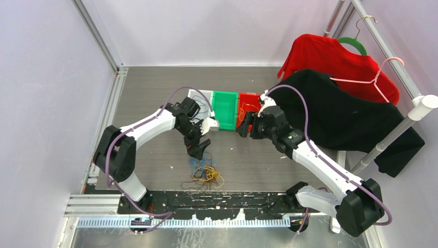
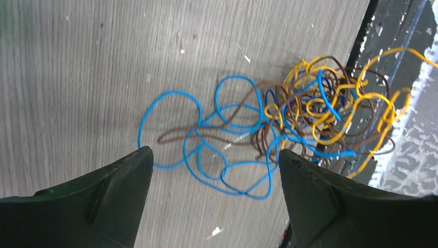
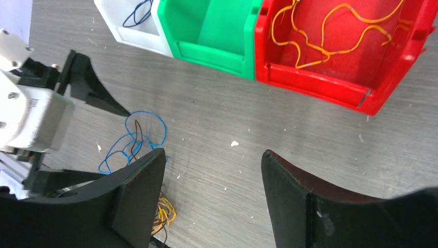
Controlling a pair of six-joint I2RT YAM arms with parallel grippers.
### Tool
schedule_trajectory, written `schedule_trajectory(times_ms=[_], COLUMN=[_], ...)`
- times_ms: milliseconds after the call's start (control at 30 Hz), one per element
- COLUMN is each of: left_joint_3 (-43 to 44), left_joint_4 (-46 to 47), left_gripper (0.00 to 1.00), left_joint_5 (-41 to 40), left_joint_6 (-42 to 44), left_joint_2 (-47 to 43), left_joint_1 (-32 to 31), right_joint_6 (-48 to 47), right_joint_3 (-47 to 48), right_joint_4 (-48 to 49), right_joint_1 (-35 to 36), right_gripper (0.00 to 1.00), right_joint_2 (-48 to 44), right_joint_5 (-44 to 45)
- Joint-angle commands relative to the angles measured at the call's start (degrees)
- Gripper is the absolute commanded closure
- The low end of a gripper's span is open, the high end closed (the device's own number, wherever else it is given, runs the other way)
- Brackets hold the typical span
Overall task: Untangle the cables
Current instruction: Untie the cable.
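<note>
Cables (image 1: 204, 174) sit in one tangled heap left of centre on the grey desk (image 1: 155, 98), close to its near edge by the black base rail (image 1: 217, 200). In the left wrist view the cables (image 2: 289, 121) show loose blue loops spread on one side and a tight yellow and brown knot on the other, with a few yellow strands reaching over the dark edge strip. Left pincer (image 1: 199, 148) points down just behind the heap; in its own camera the left pincer (image 2: 214, 152) has its jaws spread wide and nothing between them, the blue loops lying on the desk below, contact can't be told. At the far side of the desk stand three bins in a row, touching: white bin (image 1: 200, 96), green bin (image 1: 225, 109), red bin (image 1: 248, 103). From the right wrist, the white bin (image 3: 129, 32) holds a blue wire (image 3: 137, 12), the green bin (image 3: 206, 50) shows no wire, and the red bin (image 3: 315, 83) holds a yellow wire (image 3: 330, 23). Right pincer (image 1: 244, 127) hangs in front of the red bin; the right pincer (image 3: 213, 152) is parted wide over bare desk and grips nothing, with the heap's cables (image 3: 135, 138) off to its side. Far right, a red shirt (image 1: 330, 56) and a black garment (image 1: 338, 116) hang on hangers from a rack.
</note>
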Motion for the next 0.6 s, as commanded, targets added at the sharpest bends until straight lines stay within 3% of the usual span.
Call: schedule_trajectory(times_ms=[0, 200, 433, 567], left_joint_3=[-1.0, -2.3, -4.9, -3.2], left_joint_4=[9.5, 16.4, 17.2, 11.4], left_gripper=[0.12, 0.41, 0.92, 0.98], left_joint_5=[1.8, -4.1, -12.8, -11.9], left_joint_6=[-0.8, -5.9, -5.9, -3.0], left_joint_2=[2.7, 5.5, 0.1, -4.6], left_joint_1=[-3.0, -4.1, 1.1, 9.9], right_joint_6=[2.2, 2.7, 1.8, 0.5], right_joint_3=[-0.1, 0.5, 1.1, 1.8], right_joint_4=[0.5, 0.5, 0.8, 1.0], right_joint_1=[1.0, 1.3, 2.9, 5.7], right_gripper=[0.29, 0.41, 0.61, 0.65], right_joint_2=[-1.8, -0.8, -1.1, -0.6], right_joint_5=[-1.4, -2.0, -1.9, -0.6])
